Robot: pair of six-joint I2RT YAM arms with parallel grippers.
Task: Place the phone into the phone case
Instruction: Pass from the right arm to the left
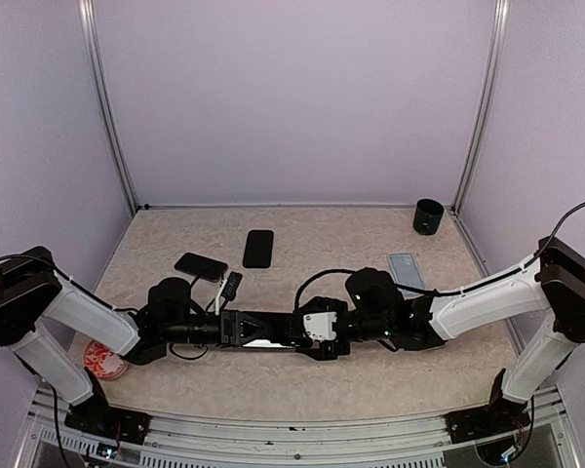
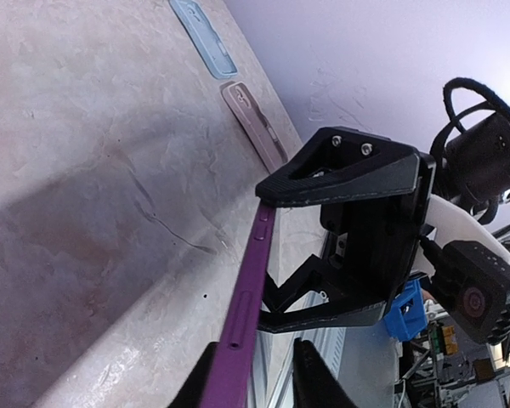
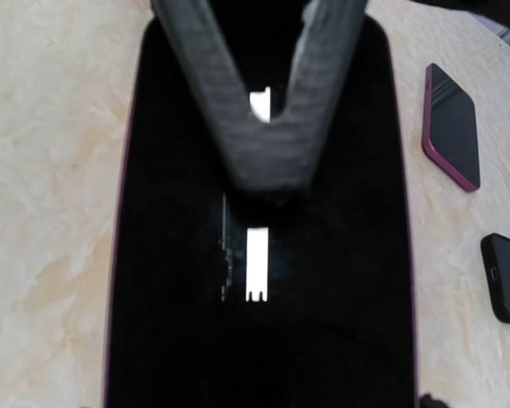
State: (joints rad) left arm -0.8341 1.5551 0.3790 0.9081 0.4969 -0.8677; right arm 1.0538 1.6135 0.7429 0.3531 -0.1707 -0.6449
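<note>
Centre of the top view, and the two arms meet nose to nose over the beige speckled surface (image 1: 370,234). Between them is the glossy black-screened phone with a purple rim (image 3: 263,340) (slim case or the phone's own frame, I can't tell). The right claw (image 2: 268,255) stands wide, its black triangular fingers clamped on the phone's far end, right of centre in the left wrist view. The left claw (image 2: 258,347) sits at the bottom of that same view, astride the phone's purple edge. One finger is against the rim and there's a sliver of gap beside the other, so whether it truly pinches I cannot tell. From the right wrist, one grey V-shaped finger lies across the upper screen. The phone looks raised off the surface, edge-on to the left camera.

Elsewhere, a pale blue translucent case (image 2: 202,38) lies at the top of the left wrist view, with a mauve translucent case (image 2: 255,123) just below it. At the right edge of the right wrist view sit a dark phone in a magenta case (image 3: 450,127) and, lower, a plain black phone (image 3: 506,276), apart from each other. Upper right of the top view, a black cup (image 1: 428,215).
</note>
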